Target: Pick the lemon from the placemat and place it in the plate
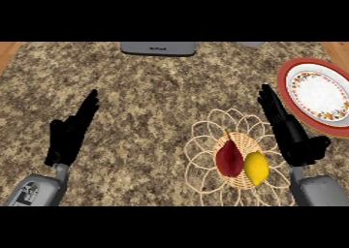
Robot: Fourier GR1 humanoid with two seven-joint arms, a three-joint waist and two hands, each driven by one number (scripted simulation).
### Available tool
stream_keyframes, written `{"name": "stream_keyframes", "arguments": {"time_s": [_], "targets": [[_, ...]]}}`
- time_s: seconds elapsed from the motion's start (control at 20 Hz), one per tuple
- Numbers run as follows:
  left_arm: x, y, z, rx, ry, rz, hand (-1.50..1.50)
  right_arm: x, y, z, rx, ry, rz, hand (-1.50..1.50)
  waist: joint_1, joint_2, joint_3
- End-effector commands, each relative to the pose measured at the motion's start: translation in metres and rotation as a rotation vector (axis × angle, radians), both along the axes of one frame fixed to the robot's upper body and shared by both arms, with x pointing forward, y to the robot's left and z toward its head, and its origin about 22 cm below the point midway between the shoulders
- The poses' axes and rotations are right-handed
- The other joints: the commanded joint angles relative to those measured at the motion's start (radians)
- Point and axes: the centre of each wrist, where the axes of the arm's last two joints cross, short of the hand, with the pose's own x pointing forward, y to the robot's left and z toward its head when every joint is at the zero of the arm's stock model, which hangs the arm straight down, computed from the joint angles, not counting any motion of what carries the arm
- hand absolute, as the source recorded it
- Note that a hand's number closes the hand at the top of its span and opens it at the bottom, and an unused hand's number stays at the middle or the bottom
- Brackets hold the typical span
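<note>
A speckled brown granite tabletop (149, 97) fills the head view. Near its lower right lies a woven placemat (245, 140) with a ring of open loops round its edge. Two fruits rest on its woven middle: a dark red, pear-shaped fruit (230, 157) and, touching it on the right, the yellow lemon (257, 168). The lemon is still on the placemat, nothing gripping it.

The right hand (288, 131) shows along the placemat's right edge, between the mat and the plate (319, 94), its fingers straight and pointing away from the robot, holding nothing. It is near the lemon but apart from it. The plate, white with a flowered border and a broad red rim, sits at the right edge of the view, beyond the lemon.

The left hand (73, 128) is over bare tabletop at the left, well apart from the mat, fingers likewise straight and empty.

A grey appliance (158, 48) stands at the far edge.
</note>
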Motion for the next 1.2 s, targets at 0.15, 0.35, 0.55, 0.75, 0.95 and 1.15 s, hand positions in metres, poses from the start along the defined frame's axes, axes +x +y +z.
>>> {"name": "stream_keyframes", "arguments": {"time_s": [0.15,0.35,0.55,0.75,0.95,1.15], "targets": [[-0.018,0.009,-0.015,-0.008,0.048,0.174,0.0,-0.02,-0.012,0.046,0.074,0.016,0.135,1.5,-0.033,0.011,0.029],[-0.019,0.021,-0.026,-0.025,0.114,0.199,0.0,0.005,-0.061,0.098,-0.709,-0.176,0.037,1.5,-0.037,-0.009,-0.005],[-0.026,0.008,-0.039,-0.057,0.129,0.227,0.0,-0.038,-0.036,0.021,-0.618,-0.221,-0.128,1.5,-0.052,0.014,0.031],[-0.033,0.018,-0.035,-0.062,0.123,0.245,0.0,-0.056,-0.022,-0.004,-0.004,-0.156,-0.188,-1.5,-0.058,0.012,0.038],[-0.023,0.0,-0.032,-0.068,0.125,0.222,0.0,-0.074,-0.048,-0.023,-0.176,-0.171,0.12,-1.5,-0.032,0.017,0.031],[-0.023,0.007,-0.033,-0.06,0.135,0.226,0.0,-0.062,-0.059,-0.002,-0.502,-0.152,0.165,-1.5,-0.028,0.016,0.029]]}}
